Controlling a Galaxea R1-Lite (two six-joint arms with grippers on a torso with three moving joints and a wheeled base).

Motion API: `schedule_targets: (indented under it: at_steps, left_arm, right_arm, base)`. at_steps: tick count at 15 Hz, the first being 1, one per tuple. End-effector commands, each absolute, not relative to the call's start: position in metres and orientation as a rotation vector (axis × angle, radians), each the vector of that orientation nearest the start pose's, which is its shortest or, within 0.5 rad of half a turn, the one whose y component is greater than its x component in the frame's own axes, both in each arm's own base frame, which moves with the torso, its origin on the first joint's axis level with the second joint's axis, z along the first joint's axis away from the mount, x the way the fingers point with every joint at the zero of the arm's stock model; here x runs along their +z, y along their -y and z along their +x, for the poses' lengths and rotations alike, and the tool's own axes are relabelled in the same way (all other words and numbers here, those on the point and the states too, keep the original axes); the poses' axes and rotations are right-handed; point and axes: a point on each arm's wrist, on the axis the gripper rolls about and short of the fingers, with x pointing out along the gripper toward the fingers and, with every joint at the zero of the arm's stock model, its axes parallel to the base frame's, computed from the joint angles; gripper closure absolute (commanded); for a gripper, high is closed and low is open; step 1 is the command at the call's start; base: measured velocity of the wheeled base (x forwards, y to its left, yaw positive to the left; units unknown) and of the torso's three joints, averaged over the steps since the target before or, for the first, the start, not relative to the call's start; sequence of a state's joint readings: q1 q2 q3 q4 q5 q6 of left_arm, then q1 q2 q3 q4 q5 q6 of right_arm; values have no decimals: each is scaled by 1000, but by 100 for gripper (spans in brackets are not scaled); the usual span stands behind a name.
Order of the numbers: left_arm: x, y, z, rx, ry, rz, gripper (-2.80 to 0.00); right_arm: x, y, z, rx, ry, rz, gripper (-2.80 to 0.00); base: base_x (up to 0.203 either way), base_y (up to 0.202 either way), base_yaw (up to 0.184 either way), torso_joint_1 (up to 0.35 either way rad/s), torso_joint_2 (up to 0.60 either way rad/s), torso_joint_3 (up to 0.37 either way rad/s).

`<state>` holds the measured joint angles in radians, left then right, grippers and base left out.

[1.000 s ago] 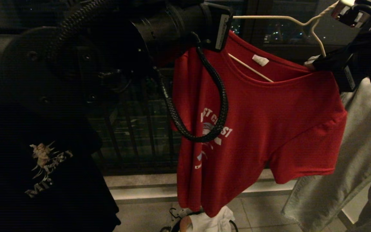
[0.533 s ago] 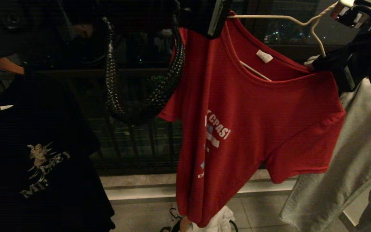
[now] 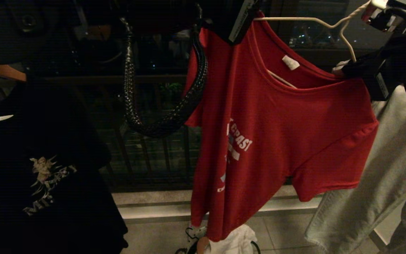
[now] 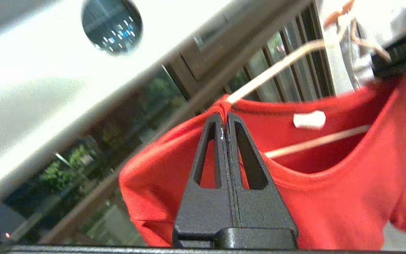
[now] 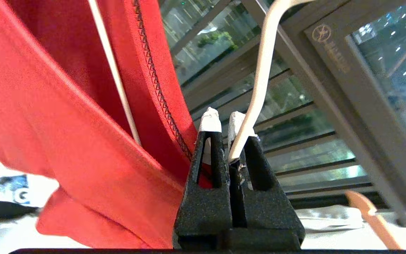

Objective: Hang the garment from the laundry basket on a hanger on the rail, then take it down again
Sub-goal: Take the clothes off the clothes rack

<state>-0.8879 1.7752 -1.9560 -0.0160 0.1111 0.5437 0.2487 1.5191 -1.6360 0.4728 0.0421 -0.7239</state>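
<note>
The red garment (image 3: pixel 277 141) hangs in the middle of the head view, draped over the cream-white wire hanger (image 3: pixel 315 21). My left gripper (image 4: pixel 224 116) is shut on the bunched shoulder seam of the garment (image 4: pixel 330 197), right where the hanger's arm (image 4: pixel 270 70) slips out of the cloth. My right gripper (image 3: pixel 339 68) is at the garment's other shoulder, shut on the end of the hanger's wire (image 5: pixel 256 91) beside the red collar (image 5: pixel 65 141). The laundry basket (image 3: pixel 189 243) peeks out at the bottom, under the hem. I cannot make out the rail.
A black T-shirt with an angel print (image 3: pixel 48 169) hangs at the left on a tan wooden hanger (image 3: pixel 2 70). A grey garment (image 3: pixel 382 169) hangs at the right. A black braided cable (image 3: pixel 164 127) loops under my left arm. Balcony railing (image 3: pixel 146 155) stands behind; a white T-shirt (image 3: pixel 236 241) lies in the basket.
My left arm has risen and rolled towards the top edge, lifting the garment's shoulder up along the hanger's arm; the sleeve and cable loop swung left. The right gripper kept still.
</note>
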Motion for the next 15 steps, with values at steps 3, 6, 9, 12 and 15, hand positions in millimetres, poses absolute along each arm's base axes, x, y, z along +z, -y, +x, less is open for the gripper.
schedule_targets:
  at_steps: [3, 6, 9, 12, 15]
  left_arm:
    - [415, 250, 213, -686, 385, 424, 0]
    - [414, 245, 225, -661, 391, 416, 0]
    - [414, 251, 232, -707, 467, 369, 0]
    - [414, 253, 231, -786, 458, 286, 0]
    - [410, 264, 234, -862, 498, 236, 0]
  right_arm:
    - [362, -61, 236, 414, -214, -827, 0]
    - [365, -60, 235, 413, -199, -875, 0]
    - [364, -58, 234, 423, -205, -892, 0]
    - [361, -48, 236, 447, -214, -874, 0]
    - [360, -41, 240, 450, -222, -860, 0]
  base:
    - [0, 0, 0, 0, 0, 0]
    - [0, 0, 0, 0, 0, 0]
    - [0, 0, 0, 0, 0, 0]
    - [0, 0, 0, 0, 0, 0]
    - [0, 0, 0, 0, 0, 0]
